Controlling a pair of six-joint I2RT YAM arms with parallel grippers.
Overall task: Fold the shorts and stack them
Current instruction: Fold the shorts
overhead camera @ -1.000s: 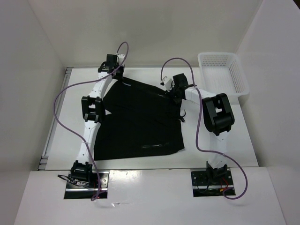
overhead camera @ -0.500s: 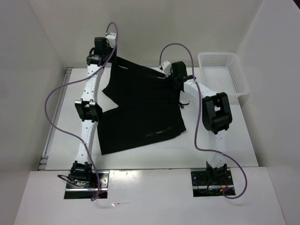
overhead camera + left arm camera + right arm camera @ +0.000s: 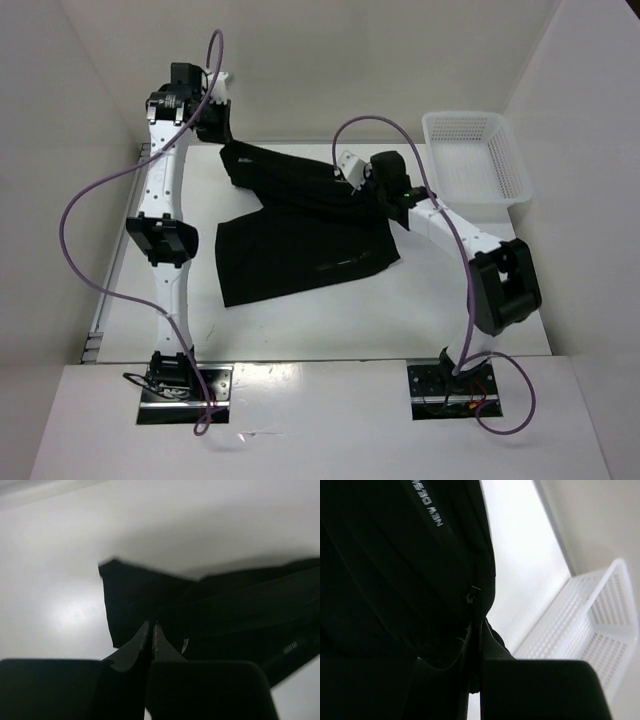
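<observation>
- Shorts (image 3: 300, 235): black fabric, slung between the two end effectors along its far edge. The near part lies on the desk (image 3: 450, 300), on the side toward the arm bases.
- Left end effector (image 3: 220, 138): raised high at the far left, clenched on one far corner of the shorts. In the left wrist view its fingertips (image 3: 148, 636) meet with no gap, and dark cloth (image 3: 210, 610) falls away from them.
- Right end effector (image 3: 348, 182): lower than the left one and nearer the middle, clenched on the opposite end of the same edge. In its own wrist view the tips (image 3: 475, 630) are pressed together on a fold of cloth (image 3: 395, 580), with pale lettering showing above them.
- Reason for the hold, as I judge it: two grips spread along one edge keep that edge taut, so the garment can be carried over as one flat sheet rather than bunching.
- Defect noted: the cloth sags and twists between the end effectors, and the left one sits higher, so the fold line would probably come out skewed unless levelled.
- Basket (image 3: 475, 150): white mesh, well apart to the right of the right end effector, not touching the cloth.
- Progress, by judgement: early in the first fold; no stacking yet.
</observation>
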